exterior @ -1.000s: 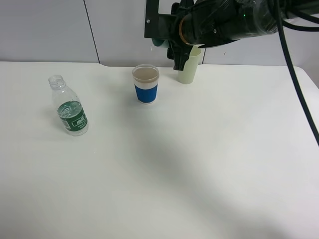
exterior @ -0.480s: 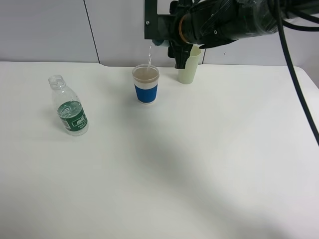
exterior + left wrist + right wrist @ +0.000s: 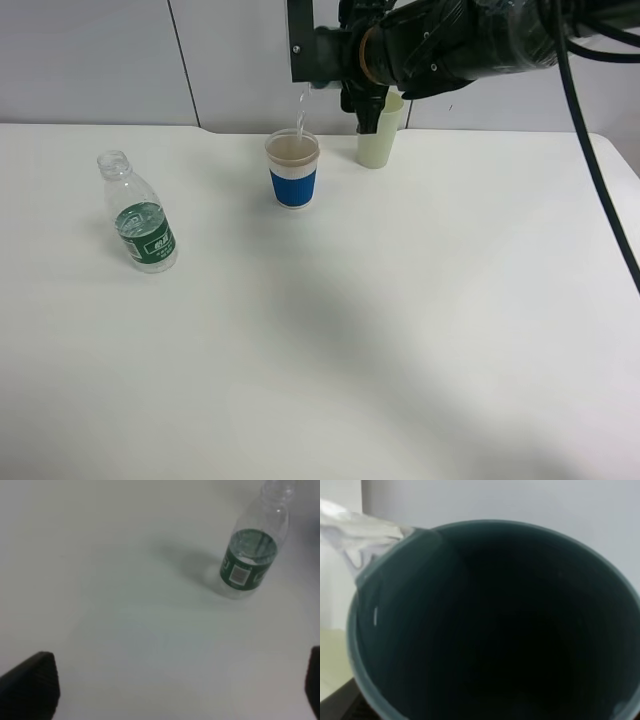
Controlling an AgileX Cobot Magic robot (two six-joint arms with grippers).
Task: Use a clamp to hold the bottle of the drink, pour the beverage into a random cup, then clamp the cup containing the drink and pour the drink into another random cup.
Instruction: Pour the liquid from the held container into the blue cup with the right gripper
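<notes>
Above blue-sleeved cup point(image 3: 293, 172), tilted teal tumbler point(image 3: 495, 630)

A second earlier nothing ran from the teal tumbler point(image 3: 495, 630); it had since tipped further, and a thin stream of water point(image 3: 300, 112) fell into the blue-sleeved cup point(image 3: 293, 170).

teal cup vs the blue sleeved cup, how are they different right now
The teal cup is tipped in the air in the right gripper; the blue-sleeved cup stands upright on the table. Water runs off the teal cup's rim and falls into the blue-sleeved cup. The teal cup is one plain colour; the blue-sleeved cup is white with a ribbed blue band. Both are open-topped.
</notes>
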